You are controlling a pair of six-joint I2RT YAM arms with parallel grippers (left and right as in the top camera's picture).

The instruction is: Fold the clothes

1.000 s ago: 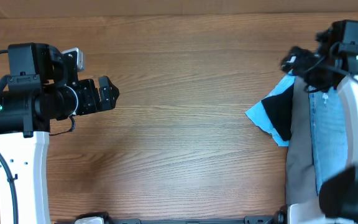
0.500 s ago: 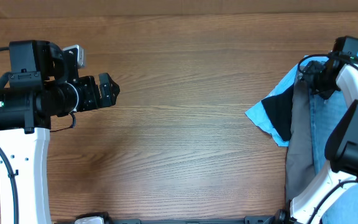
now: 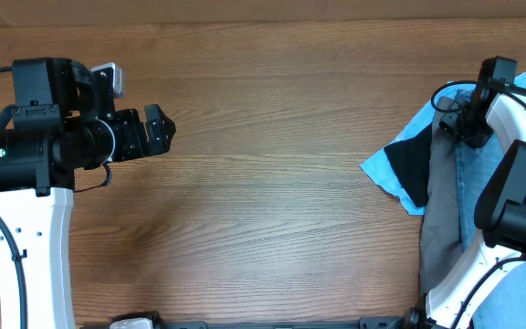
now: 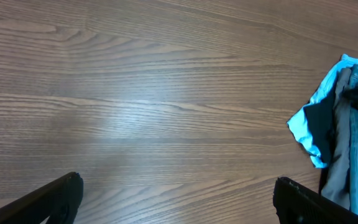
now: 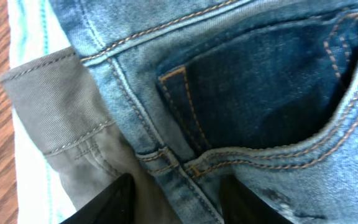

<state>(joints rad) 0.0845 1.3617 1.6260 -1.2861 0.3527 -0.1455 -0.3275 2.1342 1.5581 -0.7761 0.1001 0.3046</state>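
1. Right arm has swung round since the earlier overhead frame, and its elbow is now in shot. Right gripper [image 3: 453, 126] is down on the far end of the clothes [image 3: 446, 183]. Left arm unmoved, left gripper [image 3: 160, 131] over the wooden table [image 3: 281, 183].
2. Left wrist: jaws spread wide, nothing between. Clothes at the right edge.
3. Right wrist only: fingers [image 5: 107, 202] straddle the seam of the jeans [image 5: 260, 93], with grey trousers [image 5: 61, 112] alongside. Can't tell if they're pinching.
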